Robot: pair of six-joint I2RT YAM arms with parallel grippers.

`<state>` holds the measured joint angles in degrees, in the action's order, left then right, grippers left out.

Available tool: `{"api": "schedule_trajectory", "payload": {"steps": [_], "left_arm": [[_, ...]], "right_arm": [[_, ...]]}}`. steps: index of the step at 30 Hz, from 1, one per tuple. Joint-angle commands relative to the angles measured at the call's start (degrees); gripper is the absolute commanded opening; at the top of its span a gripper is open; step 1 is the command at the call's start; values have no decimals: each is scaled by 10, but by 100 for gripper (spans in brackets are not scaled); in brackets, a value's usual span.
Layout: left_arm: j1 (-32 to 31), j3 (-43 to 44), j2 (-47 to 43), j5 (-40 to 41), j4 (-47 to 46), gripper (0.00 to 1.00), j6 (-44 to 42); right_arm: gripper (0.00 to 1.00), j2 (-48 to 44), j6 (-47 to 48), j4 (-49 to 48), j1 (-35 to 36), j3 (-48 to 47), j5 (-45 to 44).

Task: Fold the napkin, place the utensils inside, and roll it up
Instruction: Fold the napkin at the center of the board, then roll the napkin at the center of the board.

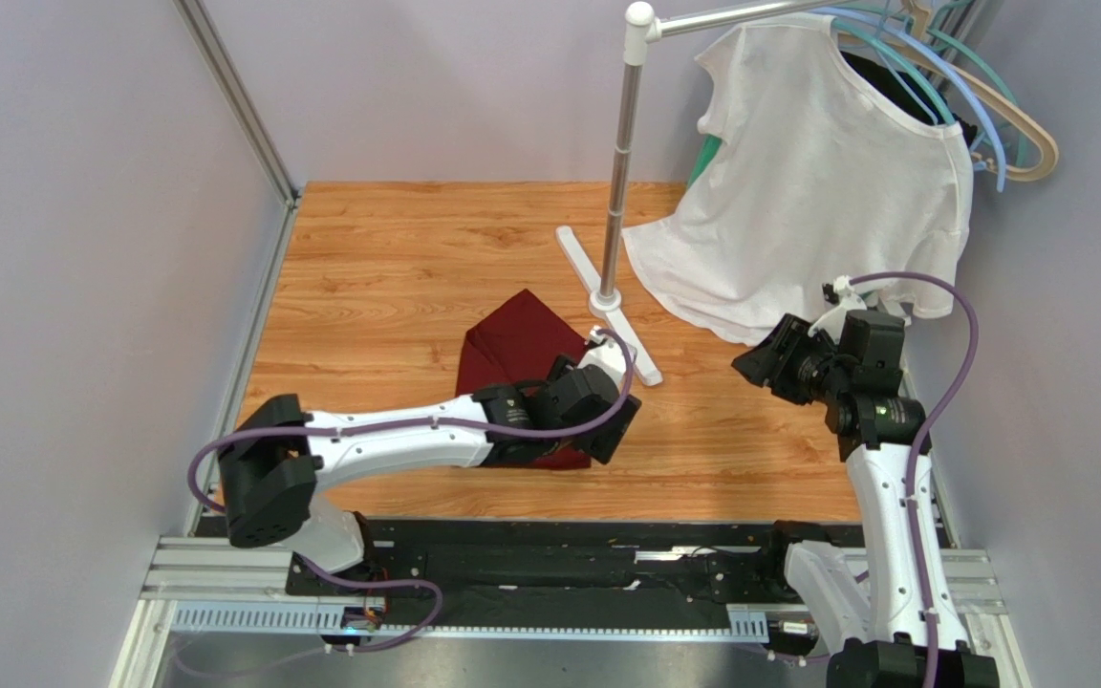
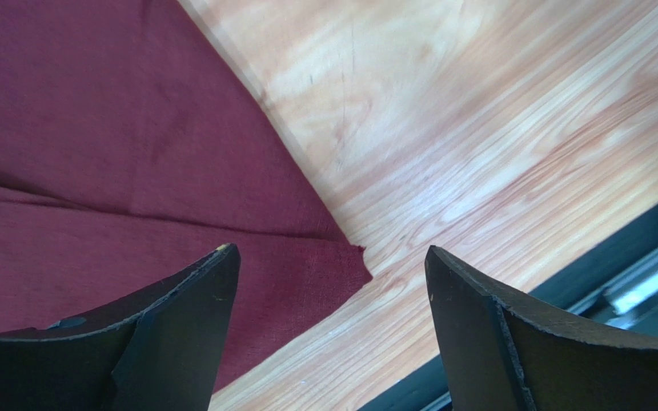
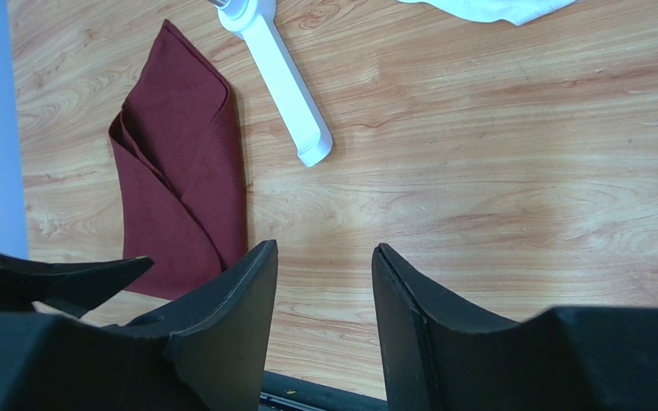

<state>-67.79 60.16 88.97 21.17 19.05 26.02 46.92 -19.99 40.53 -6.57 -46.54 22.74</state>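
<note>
Wooden tabletop (image 1: 399,258) is filling the middle of the overhead view, with the folded maroon napkin (image 1: 521,341) lying at its centre, just left of the white stand's foot (image 1: 628,344). The left gripper (image 2: 331,250) is hovering over a napkin corner, jaws spread wide and gripping nothing. The right gripper (image 3: 324,247) is hanging at the frame's right, jaws parted and empty, near the white T-shirt (image 1: 801,187).

Overhead plus wrist close-ups — shared napkin (image 1: 521,337)
</note>
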Motion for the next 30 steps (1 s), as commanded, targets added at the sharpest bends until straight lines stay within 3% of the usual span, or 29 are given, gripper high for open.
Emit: {"api": "schedule_trajectory", "payload": {"steps": [1,5,6,12,13,15,19,23,30], "left_arm": [[-2,26,-82,36,29,89,-12],[12,-62,-174,34,27,92,6],[23,-81,-220,24,28,93,24],[193,-221,-390,-57,47,93,75],[250,-236,-406,-86,53,94,80],[296,-274,-441,-118,53,93,85],[394,-313,-442,-182,45,93,96],[492,-340,-384,-254,16,91,126],[500,-361,-366,-278,-21,89,136]], "right_arm": [[49,-6,-33,-29,8,19,27],[49,-8,-83,-78,63,45,13],[49,-5,-107,-91,115,58,-3],[49,84,-217,-222,332,100,-76],[48,104,-243,-242,352,106,-83],[48,149,-261,-278,401,106,-110],[48,208,-286,-298,444,98,-128],[47,237,-300,-318,466,109,-136],[47,274,-312,-341,489,109,-136]]}}
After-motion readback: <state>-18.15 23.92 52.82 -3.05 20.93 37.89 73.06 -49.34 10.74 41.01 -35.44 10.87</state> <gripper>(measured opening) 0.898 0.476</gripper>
